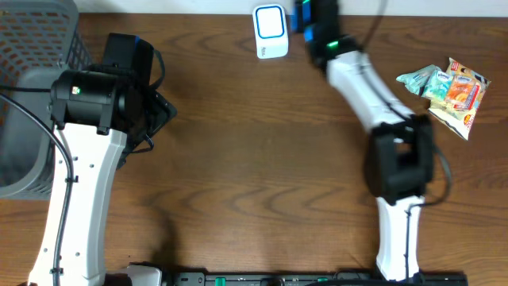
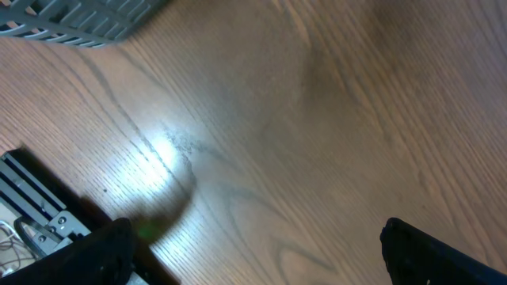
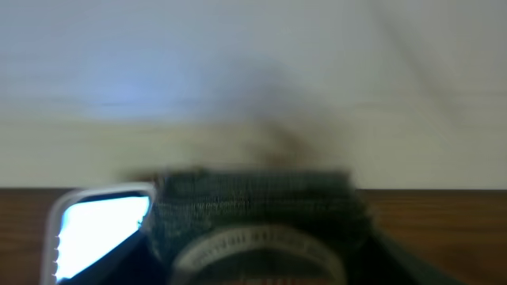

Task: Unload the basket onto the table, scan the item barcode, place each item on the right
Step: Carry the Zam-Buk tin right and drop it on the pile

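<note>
The white scanner (image 1: 270, 32) with a blue-lit window stands at the table's far edge. My right gripper (image 1: 317, 17) is stretched out just to its right, half cut off by the top of the overhead view. In the right wrist view a dark green item (image 3: 253, 218) with a round pale rim fills the space between the jaws, blurred, with the scanner's bright window (image 3: 99, 229) close on its left. No barcode is readable. My left gripper (image 2: 257, 265) hangs open over bare wood at the left, its dark fingertips (image 2: 428, 253) far apart with nothing between them.
A grey mesh basket (image 1: 32, 48) stands at the far left, its corner (image 2: 79, 20) showing in the left wrist view. Several snack packets (image 1: 448, 91) lie at the right. A black rail (image 1: 278, 278) runs along the front edge.
</note>
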You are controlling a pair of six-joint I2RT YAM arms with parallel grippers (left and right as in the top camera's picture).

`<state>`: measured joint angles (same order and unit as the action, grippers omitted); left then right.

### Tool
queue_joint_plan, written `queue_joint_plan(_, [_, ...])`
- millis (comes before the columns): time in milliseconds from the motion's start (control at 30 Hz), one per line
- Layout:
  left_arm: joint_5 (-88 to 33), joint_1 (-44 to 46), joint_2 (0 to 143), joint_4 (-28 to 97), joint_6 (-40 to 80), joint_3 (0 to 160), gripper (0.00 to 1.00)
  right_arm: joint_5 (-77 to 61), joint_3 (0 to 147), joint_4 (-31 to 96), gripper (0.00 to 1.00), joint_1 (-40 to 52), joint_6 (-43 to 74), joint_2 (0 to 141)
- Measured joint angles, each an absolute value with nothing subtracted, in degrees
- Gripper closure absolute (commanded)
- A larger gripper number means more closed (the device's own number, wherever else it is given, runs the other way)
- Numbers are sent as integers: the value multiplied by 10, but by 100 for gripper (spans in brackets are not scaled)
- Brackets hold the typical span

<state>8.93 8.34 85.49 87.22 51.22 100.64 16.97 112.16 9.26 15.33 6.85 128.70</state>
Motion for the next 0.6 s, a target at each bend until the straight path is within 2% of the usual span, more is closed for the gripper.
queue_joint_plan(333, [89, 83, 855, 872, 512, 1006, 2, 222, 1126, 364, 44, -16, 36, 1242])
queue_joint_plan(367, [89, 83, 855, 872, 512, 1006, 2, 226, 1126, 380, 41, -30, 35, 1242])
queue_joint_plan(433, [89, 83, 855, 872, 512, 1006, 2, 230, 1126, 400, 28, -54, 34, 1242])
queue_joint_plan(600, [89, 83, 855, 872, 512, 1006, 2, 208, 1126, 441, 23, -97, 32, 1242])
